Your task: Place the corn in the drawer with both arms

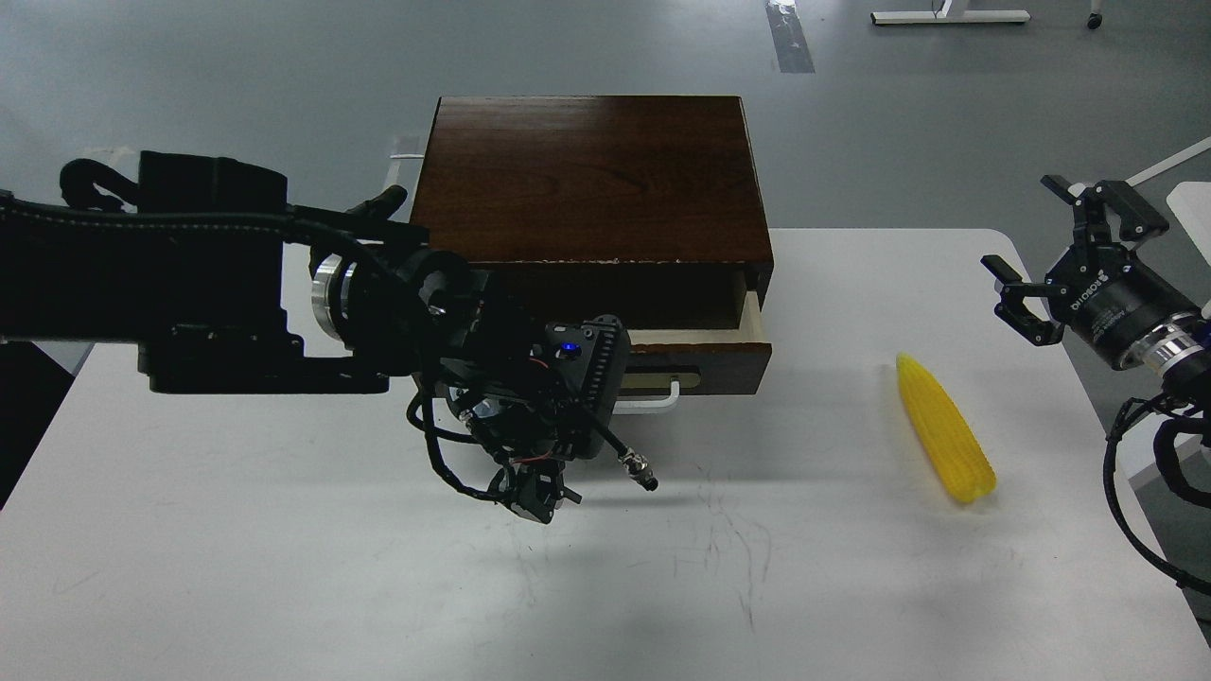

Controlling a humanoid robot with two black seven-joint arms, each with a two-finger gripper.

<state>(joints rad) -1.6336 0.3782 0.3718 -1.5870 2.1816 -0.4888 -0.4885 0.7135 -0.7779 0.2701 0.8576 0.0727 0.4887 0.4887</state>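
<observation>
A big white table [284, 567] is seen filling most of the view, scuffed a bit near the middle. At its far edge a dark brown wooden cabinet [587, 170] is parked, and the drawer [728, 364] under it is pulled out a little, so a strip of pale inner side is shown at the right end. Part of the white bar handle [662, 397] is visible; the rest is blocked by the left arm [170, 284], which is stretched in from the left across the front of the cabinet. The left gripper [539, 497] is pointed down toward the table just in front of the drawer, seen end-on and dark, so how far it's spread can't be told. The right gripper [1064, 255] is held up at the right edge of the table, fingers spread wide with nothing between them. The corn [944, 427] is laid flat on the table, well right of the drawer, near the right gripper but not touched, pointed tip aimed away.
</observation>
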